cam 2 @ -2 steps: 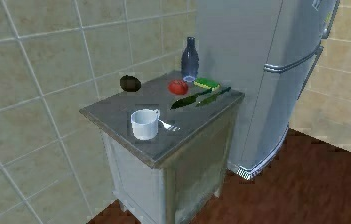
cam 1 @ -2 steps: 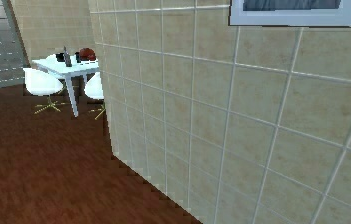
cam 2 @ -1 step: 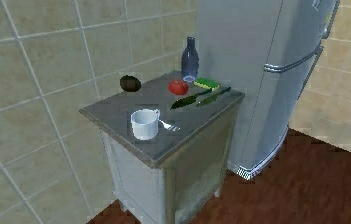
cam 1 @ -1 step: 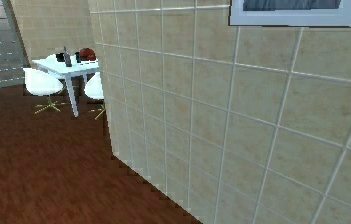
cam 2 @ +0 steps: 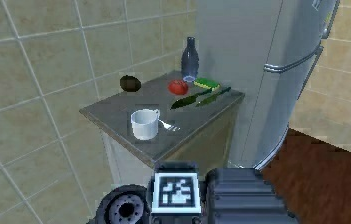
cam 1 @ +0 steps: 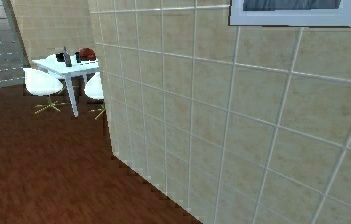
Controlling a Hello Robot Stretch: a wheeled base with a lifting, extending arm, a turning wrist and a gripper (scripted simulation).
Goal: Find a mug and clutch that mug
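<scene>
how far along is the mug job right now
Done: the mug looks found, standing white on the counter. In hand: the end effector shows below it, apart from it; whether it holds anything cannot be told. Left: reaching out and clutching the mug.

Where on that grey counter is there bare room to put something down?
Bare grey countertop lies between the white mug and the dark round fruit, and along the edge toward the grey fridge, past the small metal utensil. The far corner is crowded: dark bottle, red tomato, green-yellow sponge, two knives.
</scene>
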